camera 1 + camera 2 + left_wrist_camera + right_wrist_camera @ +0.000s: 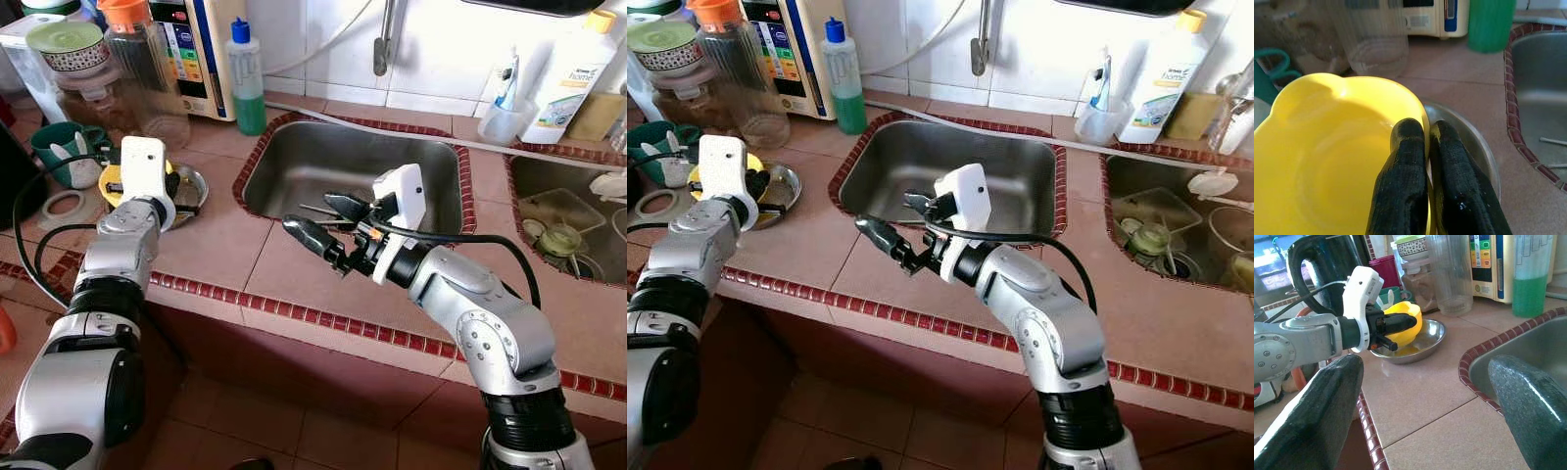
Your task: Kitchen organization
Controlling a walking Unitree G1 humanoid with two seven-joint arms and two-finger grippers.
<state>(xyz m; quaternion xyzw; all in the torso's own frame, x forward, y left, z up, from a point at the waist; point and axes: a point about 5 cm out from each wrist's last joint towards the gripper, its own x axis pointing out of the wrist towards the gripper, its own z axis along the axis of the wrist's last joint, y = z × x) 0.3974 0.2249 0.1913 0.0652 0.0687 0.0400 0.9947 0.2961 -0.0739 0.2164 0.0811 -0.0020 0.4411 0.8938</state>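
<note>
A yellow bowl (1327, 161) is tilted over a shallow steel dish (1420, 345) on the tiled counter, left of the sink (257, 147). My left gripper (1422, 129) is shut on the bowl's rim, one finger inside and one outside. In the right wrist view the left gripper (1400, 323) holds the bowl (1405, 316) with its lower edge in or just above the dish. My right gripper (313, 213) is open and holds nothing. It hovers over the counter at the sink's front edge and points toward the bowl. A few utensils (318, 209) lie in the sink.
Behind the dish stand a clear jar (147, 73), a green soap bottle (245, 78) and a water dispenser (191, 49). A teal mug (59, 147) and a black kettle (1322, 264) are at the left. A second sink (568, 215) on the right holds dishes.
</note>
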